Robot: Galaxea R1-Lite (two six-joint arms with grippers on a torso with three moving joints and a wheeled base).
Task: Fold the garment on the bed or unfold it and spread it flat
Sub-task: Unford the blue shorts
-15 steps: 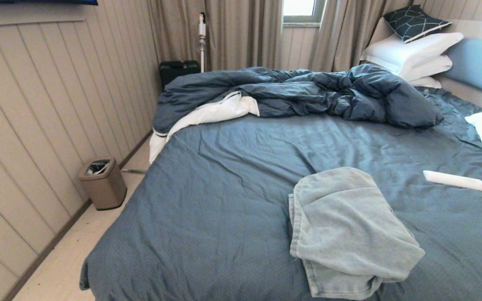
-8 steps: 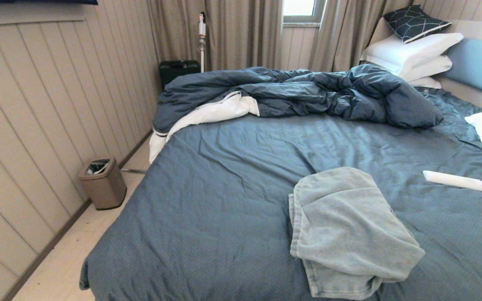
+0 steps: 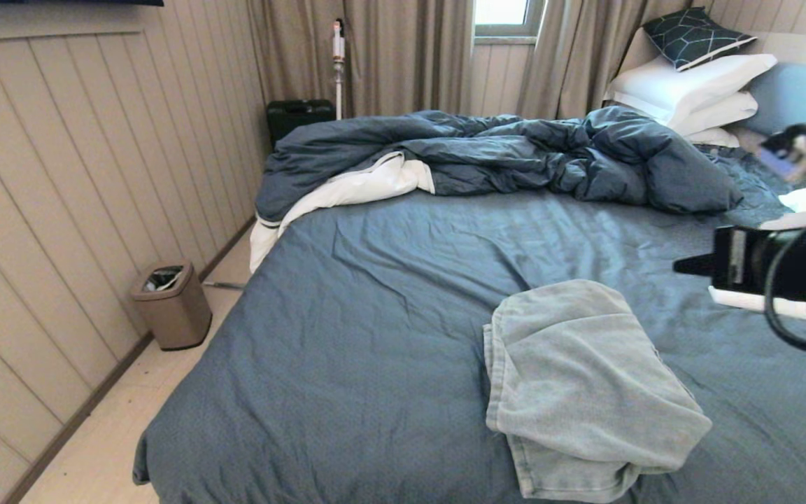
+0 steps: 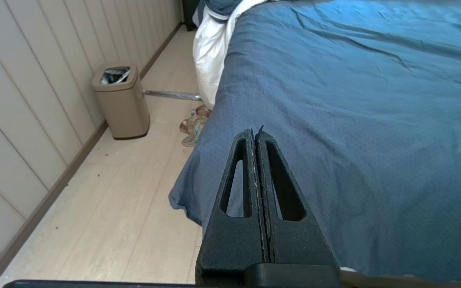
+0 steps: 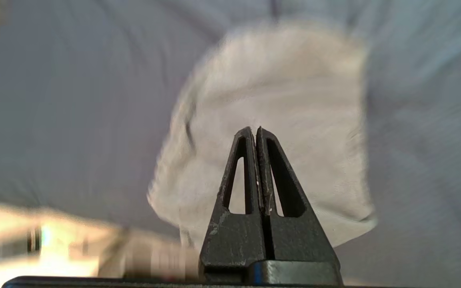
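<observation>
The pale blue washed-denim garment (image 3: pixel 585 385) lies bunched and untouched near the front edge of the slate-blue bed (image 3: pixel 375 336). The right claw (image 5: pixel 256 132), pressed together and empty, hangs to the right of it; the left claw (image 4: pixel 254 134), also closed, is parked by the bed's corner. All handling remains.

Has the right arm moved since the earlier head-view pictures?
Yes. It has come into view at the right edge, its shut right gripper above the bed, right of the folded garment.

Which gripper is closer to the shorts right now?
Right. The right gripper, shut, hangs in the air to the right of the shorts, pointing at them without touching. The left gripper, shut, is off by the bed's near-left corner, shorts out of its view.
</observation>
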